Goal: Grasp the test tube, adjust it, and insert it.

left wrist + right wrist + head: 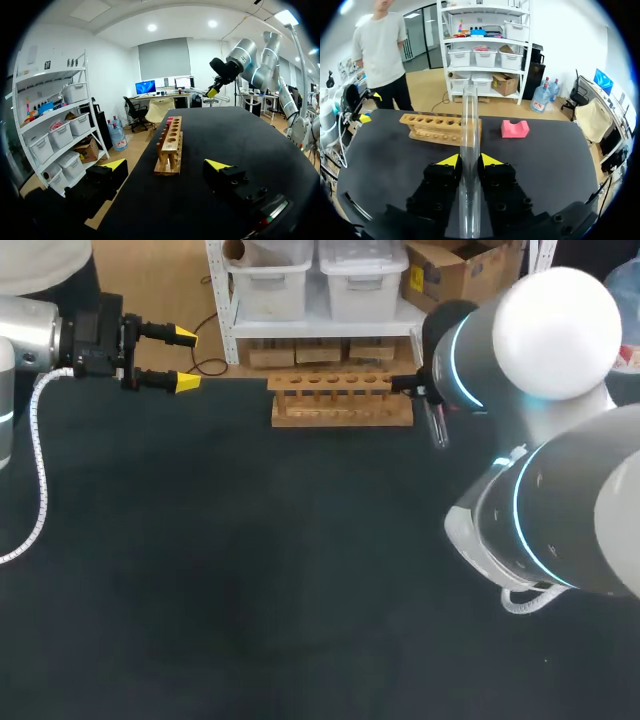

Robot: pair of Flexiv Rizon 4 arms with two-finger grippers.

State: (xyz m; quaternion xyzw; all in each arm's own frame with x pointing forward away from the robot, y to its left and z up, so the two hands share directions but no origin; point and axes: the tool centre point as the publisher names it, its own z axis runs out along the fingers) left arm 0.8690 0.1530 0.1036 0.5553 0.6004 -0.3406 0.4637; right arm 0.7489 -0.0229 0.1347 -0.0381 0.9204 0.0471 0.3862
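Right pincer point(470, 160) grips test tube point(469, 115) (left pincer point(185, 360) gapes).

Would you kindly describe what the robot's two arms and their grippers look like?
Both arms are rounded silver-grey links; the right arm shows glowing cyan rings and a white cap. A white coiled cable runs along the left arm. The left gripper and right gripper are black with yellow-tipped fingers.

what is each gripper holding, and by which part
The right gripper is shut on the test tube partway along its length, one end reaching out ahead of it. The left gripper is open and empty.
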